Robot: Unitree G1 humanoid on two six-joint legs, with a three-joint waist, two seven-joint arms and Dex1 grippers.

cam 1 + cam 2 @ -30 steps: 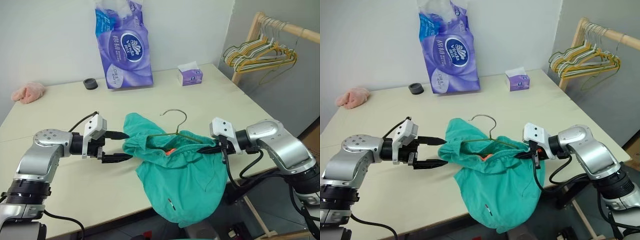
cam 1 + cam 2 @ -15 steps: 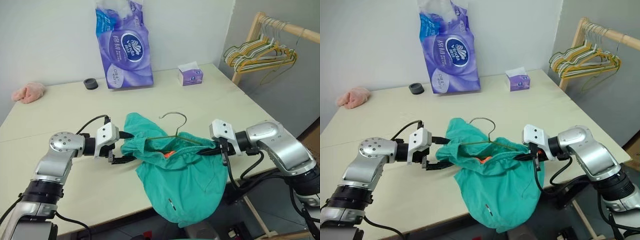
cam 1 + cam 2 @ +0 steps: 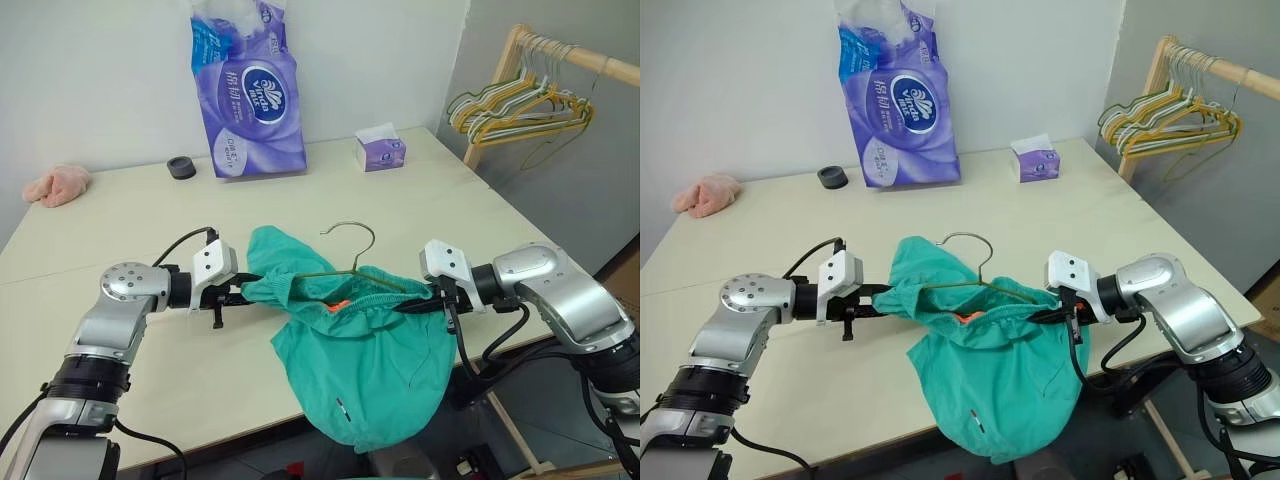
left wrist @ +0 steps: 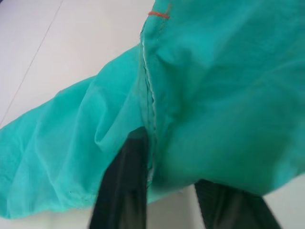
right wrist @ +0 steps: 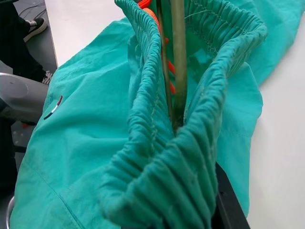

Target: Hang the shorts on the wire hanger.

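The teal-green shorts [image 3: 365, 360] are draped over the olive wire hanger [image 3: 355, 235], whose hook sticks up above the cloth. Their lower part hangs past the table's [image 3: 150, 370] front edge. My left gripper [image 3: 243, 293] is closing on the shorts' left edge. In the left wrist view the cloth [image 4: 214, 95] lies between the black fingers [image 4: 121, 191], which are still apart. My right gripper [image 3: 415, 303] is shut at the right end of the hanger. In the right wrist view the wire [image 5: 178, 57] runs away from the fingers, with the gathered waistband [image 5: 157, 181] bunched around them.
At the back of the table stand a purple tissue pack [image 3: 250, 90], a small tissue box [image 3: 380, 150] and a black round thing [image 3: 181, 167]. A pink cloth lump [image 3: 57, 185] lies far left. A wooden rack with bunched hangers [image 3: 520, 105] stands right.
My left gripper moved right to the shorts' left edge and went from wide open to nearly shut on the cloth. The right gripper and hanger stayed put.
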